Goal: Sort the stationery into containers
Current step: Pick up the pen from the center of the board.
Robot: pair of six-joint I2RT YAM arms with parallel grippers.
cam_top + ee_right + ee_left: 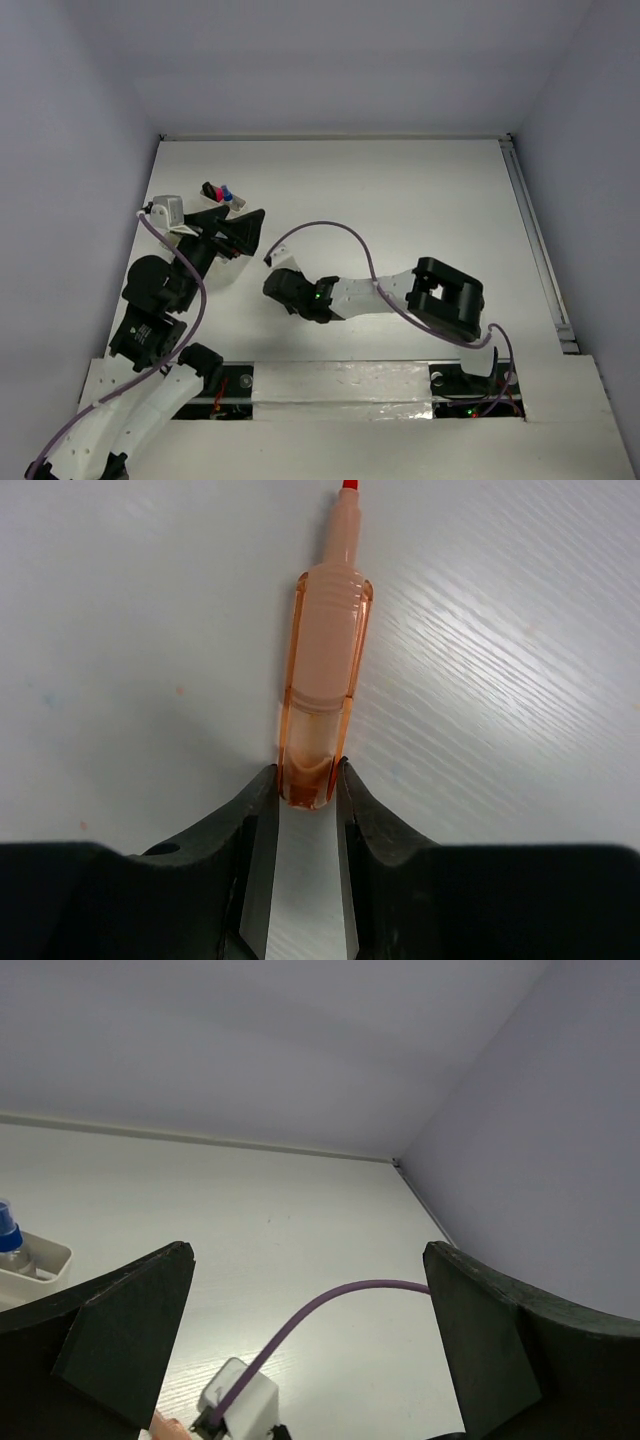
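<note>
Right jaws pinch the light, slick orange highlighter (325, 670) by its 6 o'clock tail, where it may pivot; left jaws gape wide.

Premises: a robotics laboratory test cell. Evidence: a flat white desk (420, 200) boxed on three sides by plain pale grey partition walls (330, 60). A white-and-black jointed left arm (150, 400) and matching right arm (380, 292) stand at its near edge. Exposed purple cabling (335, 228), glossy clear tape (340, 385) and a metal edge rail (535, 240) are present.
</note>
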